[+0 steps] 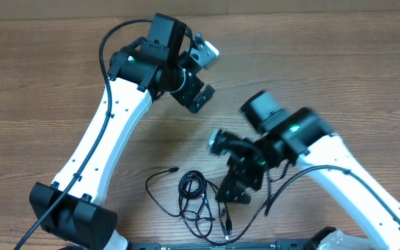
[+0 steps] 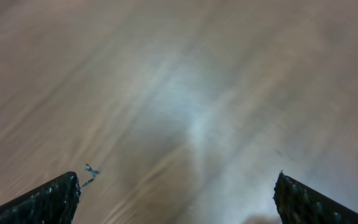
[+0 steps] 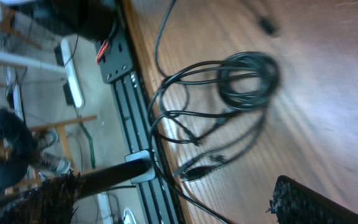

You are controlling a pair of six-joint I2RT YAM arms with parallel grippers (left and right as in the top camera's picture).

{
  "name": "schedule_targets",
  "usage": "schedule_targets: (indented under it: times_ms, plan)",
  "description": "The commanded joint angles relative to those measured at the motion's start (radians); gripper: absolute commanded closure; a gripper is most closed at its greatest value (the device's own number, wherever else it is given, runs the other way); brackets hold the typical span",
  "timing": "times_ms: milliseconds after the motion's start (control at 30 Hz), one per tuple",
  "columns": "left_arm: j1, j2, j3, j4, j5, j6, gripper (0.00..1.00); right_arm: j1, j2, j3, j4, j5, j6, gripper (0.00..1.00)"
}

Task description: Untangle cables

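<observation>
Cables (image 1: pixel 193 198): lying on the bench (image 1: pixel 325 55) near its front edge, just beside the black rail (image 3: pixel 135 124). Nothing holds them.

- Lay of the bundle: a tight coil (image 3: pixel 248 78) of several turns, with looser loops trailing from it toward the rail. Strands cross each other in a number of places. One strand runs clear to the side and ends in a small plug (image 1: pixel 176 169). More plug ends (image 3: pixel 197 171) sit among the loops near the rail (types too blurred to name).
- Left end effector (image 1: pixel 207 73): released, jaws wide. It is raised over bare wood, well apart from the cables. Its wrist view shows nothing but blurred bench between the fingers (image 2: pixel 42 199).
- Right end effector (image 1: pixel 238 184): released too, nothing clamped. It hangs just beside the bundle, with the loops spread out ahead of its fingers (image 3: pixel 319 202).

Progress, as judged: little of the job shows as finished. One strand is partly free, but the coil is intact and the loops overlap. Left to do: open the coil, draw each cable out of the crossings, lay them apart.
</observation>
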Motion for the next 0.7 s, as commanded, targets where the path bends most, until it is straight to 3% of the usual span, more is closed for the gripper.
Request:
schedule_targets:
  times_ms: [0,367,667]
  plan:
    - [0.056,-0.003,-0.003,0.027,-0.145,-0.157,0.0,0.08,-0.003,-0.046,0.048,0.032,0.103,0.0]
    - [0.202,-0.003,-0.004,0.037,-0.137,-0.209,0.0,0.312,-0.002,-0.22,0.403,0.185,0.462,0.0]
    - [0.201,-0.003,-0.004,0.037,-0.138,-0.208,0.01,0.412,0.038,-0.317,0.498,0.302,0.567,0.0]
